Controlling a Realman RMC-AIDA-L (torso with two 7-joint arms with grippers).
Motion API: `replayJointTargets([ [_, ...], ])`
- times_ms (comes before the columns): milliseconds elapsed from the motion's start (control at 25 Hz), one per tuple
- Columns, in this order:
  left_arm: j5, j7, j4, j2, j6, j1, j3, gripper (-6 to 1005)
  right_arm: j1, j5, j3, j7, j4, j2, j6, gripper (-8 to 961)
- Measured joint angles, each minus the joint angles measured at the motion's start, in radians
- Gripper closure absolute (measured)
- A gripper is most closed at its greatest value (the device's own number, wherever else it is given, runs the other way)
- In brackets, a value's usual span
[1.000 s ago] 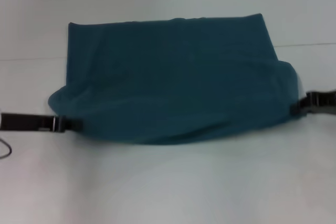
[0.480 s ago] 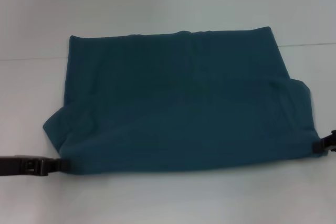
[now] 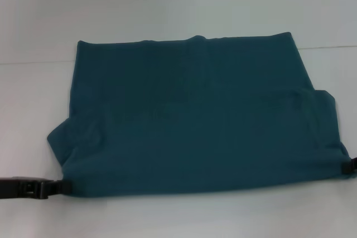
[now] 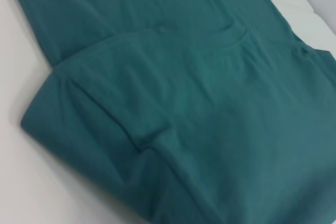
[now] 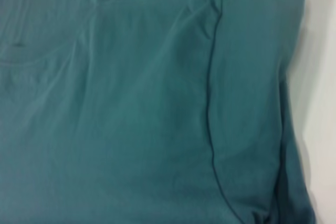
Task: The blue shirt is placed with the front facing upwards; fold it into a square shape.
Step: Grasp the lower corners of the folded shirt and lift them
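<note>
The blue shirt (image 3: pixel 195 115) lies doubled over on the white table, plain teal cloth facing up, with no lettering showing. Its sleeves stick out at both near sides. My left gripper (image 3: pixel 60 185) is at the shirt's near left corner, shut on the cloth's edge. At the near right corner, by the picture's edge, my right gripper (image 3: pixel 347 166) is shut on the cloth as well. The left wrist view shows the blue shirt (image 4: pixel 199 103) with its round neck (image 4: pixel 233 38) and a folded sleeve. In the right wrist view the blue shirt (image 5: pixel 131 103) fills the frame, with a sleeve seam (image 5: pixel 211 119).
The white table (image 3: pixel 178 215) shows as a bare strip in front of the shirt and a wider band behind it. A faint seam line (image 3: pixel 33 62) crosses the table at the back.
Both grippers have drawn the shirt's upper layer toward the near edge and lowered it. The bulging fold has flattened out, and the near hem now lies closer to me.
</note>
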Motion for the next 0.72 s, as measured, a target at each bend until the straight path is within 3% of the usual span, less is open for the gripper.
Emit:
replayJointTargets([
  [720,0.009,0.023,0.043,-0.026,0.127,0.082,-0.052,996,-0.059,0.0,0.002,-0.035,-0.002,0.01,-0.079,898],
])
